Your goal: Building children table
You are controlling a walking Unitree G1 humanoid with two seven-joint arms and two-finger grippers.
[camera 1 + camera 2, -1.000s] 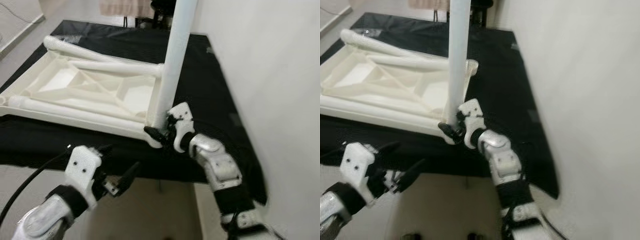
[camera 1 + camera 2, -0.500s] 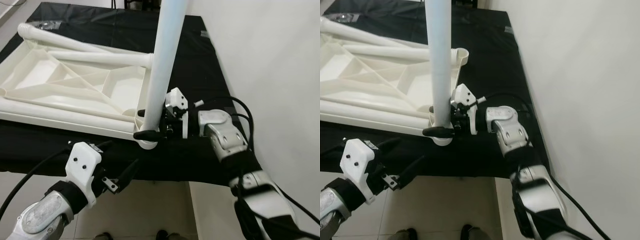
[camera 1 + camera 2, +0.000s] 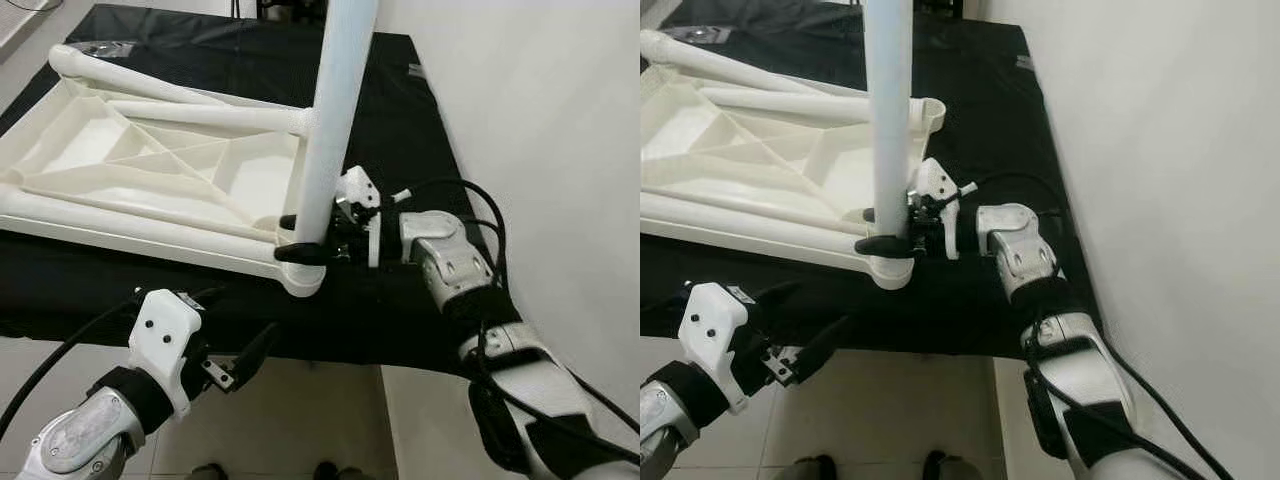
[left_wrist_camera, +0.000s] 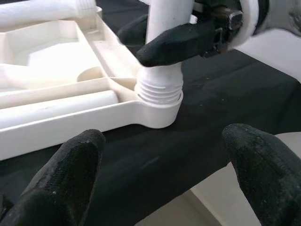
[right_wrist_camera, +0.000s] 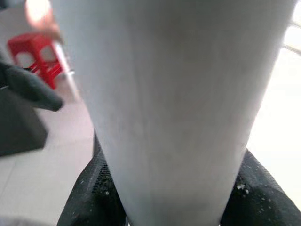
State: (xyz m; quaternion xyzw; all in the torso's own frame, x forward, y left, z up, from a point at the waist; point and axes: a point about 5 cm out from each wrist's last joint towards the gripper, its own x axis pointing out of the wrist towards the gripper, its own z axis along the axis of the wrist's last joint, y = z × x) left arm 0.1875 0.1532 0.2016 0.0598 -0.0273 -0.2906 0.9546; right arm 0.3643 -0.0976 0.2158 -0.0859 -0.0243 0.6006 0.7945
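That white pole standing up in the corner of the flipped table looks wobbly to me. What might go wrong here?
The right gripper clamps the leg low down, near the threads still showing above the corner socket. The tall part above could lean, cross-threading or popping out.

The tabletop lies loose on the black cloth with that corner near the edge; twisting might slide it off.

The left gripper hangs open below, not steadying anything.

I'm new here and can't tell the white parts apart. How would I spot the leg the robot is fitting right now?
Find the black cloth, then the white tabletop lying upside down on it. At its near corner by the wall, one leg rises from a round socket, with the right gripper shut on its base. It alone stands upright; the other legs lie flat in the tabletop.
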